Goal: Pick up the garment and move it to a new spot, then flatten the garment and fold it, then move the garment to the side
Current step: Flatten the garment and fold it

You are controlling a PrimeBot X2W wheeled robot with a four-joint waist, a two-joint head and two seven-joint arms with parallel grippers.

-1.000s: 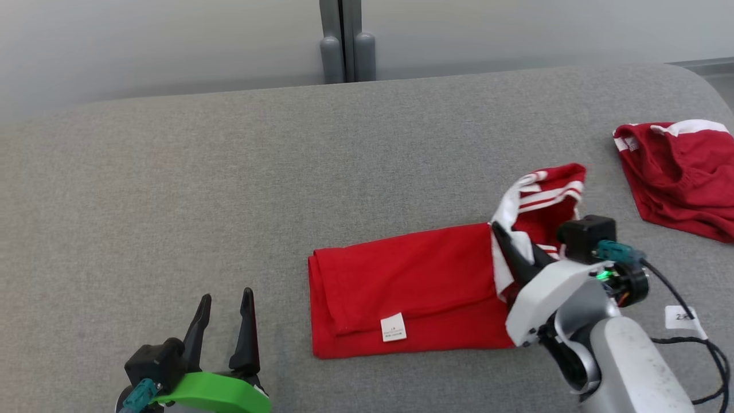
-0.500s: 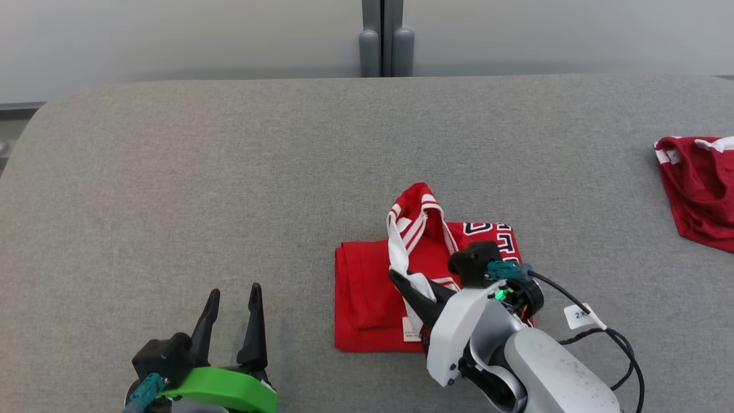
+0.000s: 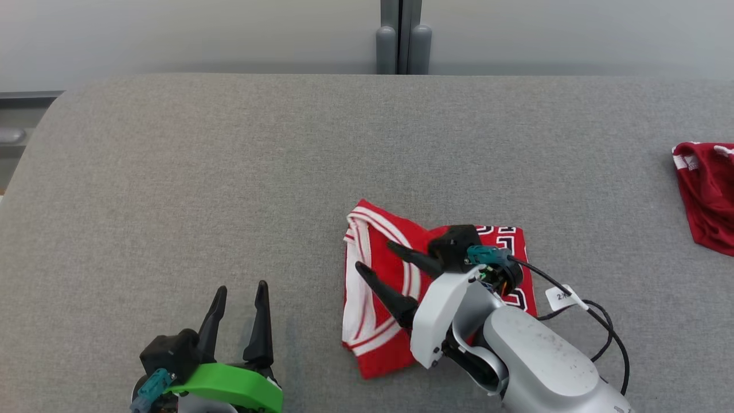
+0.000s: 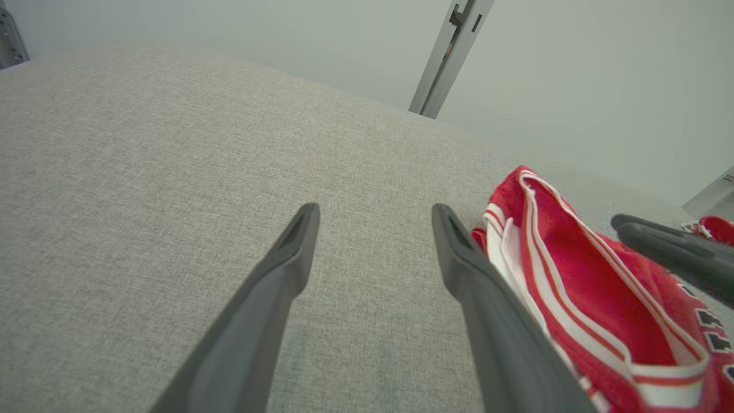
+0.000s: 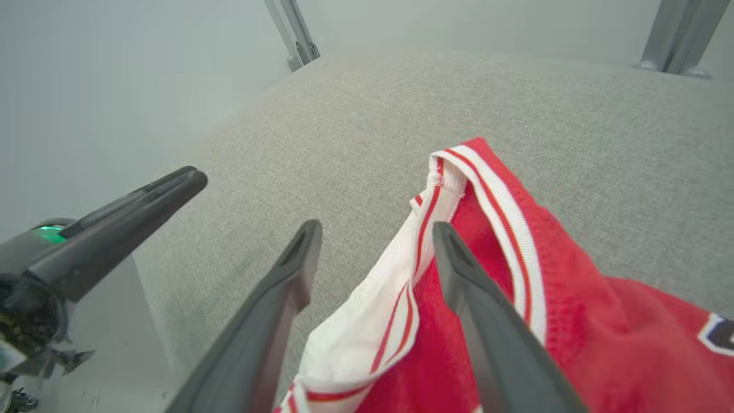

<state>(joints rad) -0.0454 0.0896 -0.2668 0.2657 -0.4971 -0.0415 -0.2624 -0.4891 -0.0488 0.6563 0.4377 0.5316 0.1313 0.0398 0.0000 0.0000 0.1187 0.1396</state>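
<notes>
Grey fabric covers the desk point(image 3: 172, 172), and the folded red garment point(image 3: 375, 232) lies near its front, right of centre. Over it hangs the right gripper point(image 3: 373, 255), fingers spread wide, clamping nothing. Beside it, the left gripper point(image 3: 241, 287) is spread too, above bare fabric. A second red garment point(image 3: 708, 195) lies at the far right.

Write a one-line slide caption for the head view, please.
Right hand open over the folded red jersey on the grey surface; left hand open, apart from it.

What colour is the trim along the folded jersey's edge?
The trim is white with thin red stripes, on a red jersey. It shows best in the right wrist view.
</notes>
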